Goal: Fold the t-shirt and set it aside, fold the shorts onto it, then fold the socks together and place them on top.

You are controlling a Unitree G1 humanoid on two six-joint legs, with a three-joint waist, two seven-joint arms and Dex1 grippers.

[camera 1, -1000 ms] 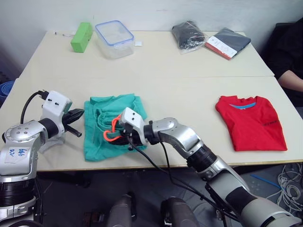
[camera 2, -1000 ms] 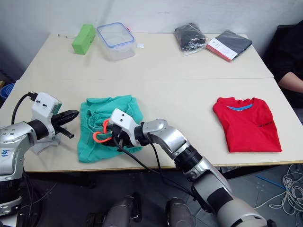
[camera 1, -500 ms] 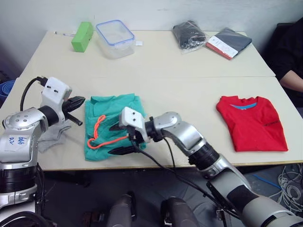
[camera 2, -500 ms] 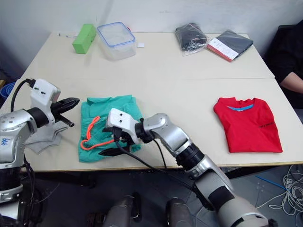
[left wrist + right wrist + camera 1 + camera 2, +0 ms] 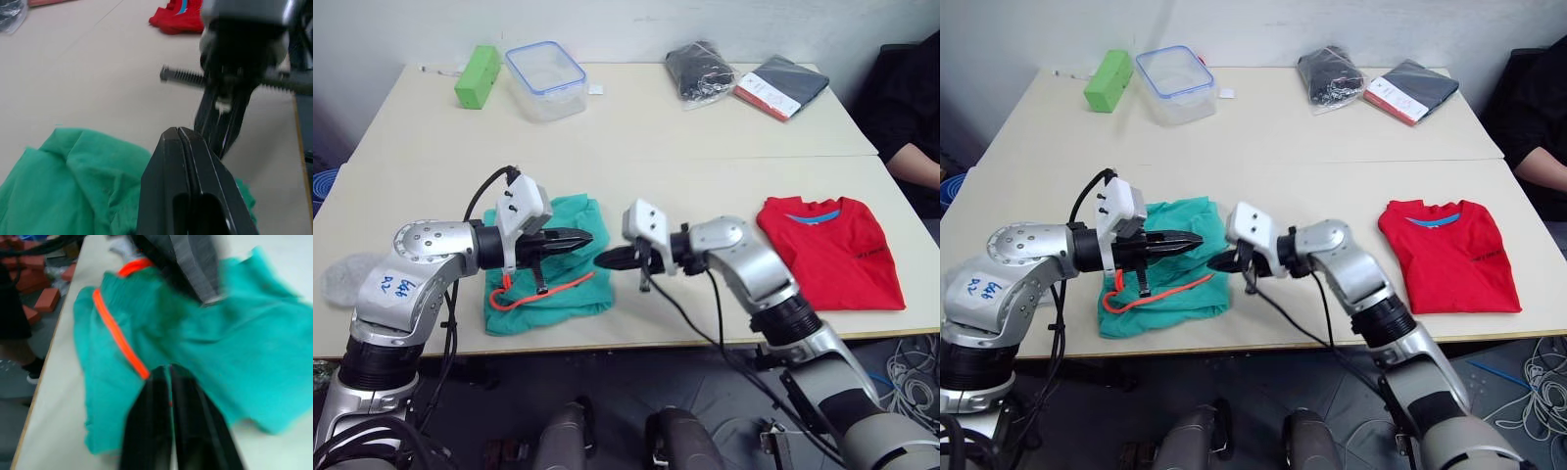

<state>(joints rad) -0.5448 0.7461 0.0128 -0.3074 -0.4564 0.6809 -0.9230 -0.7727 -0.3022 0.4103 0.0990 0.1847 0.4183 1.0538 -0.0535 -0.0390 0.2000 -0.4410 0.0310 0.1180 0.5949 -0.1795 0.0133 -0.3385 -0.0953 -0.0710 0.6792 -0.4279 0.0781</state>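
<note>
The shorts (image 5: 546,266) are seen bunched in a rumpled heap near the front edge of the counter (image 5: 636,137), left of its middle, with the orange drawstring (image 5: 548,290) trailing loose across the near side of the cloth. The left pincer (image 5: 579,238) is held above the right part of the shorts, its two black fingers pressed together with nothing between them; in the left wrist view the fingers (image 5: 182,161) are shown closed flat against each other over the teal cloth. The right pincer (image 5: 607,259) is held just beside the right edge of the shorts, pointed toward the left pincer, tip close to tip; its fingers are likewise pressed together and empty, as shown in the right wrist view (image 5: 170,421), where the shorts and drawstring lie beyond them.

The t-shirt (image 5: 832,250) is laid folded flat on the right part of the counter, well apart from the shorts, collar toward the far side. A pale grey piece (image 5: 350,275), probably one of the socks, is partly seen at the counter's left edge, beside the left arm.

Along the far side a green block (image 5: 478,75), a clear lidded box (image 5: 546,78), a black bagged bundle (image 5: 701,71) and a dark flat packet (image 5: 781,86) are set.
</note>
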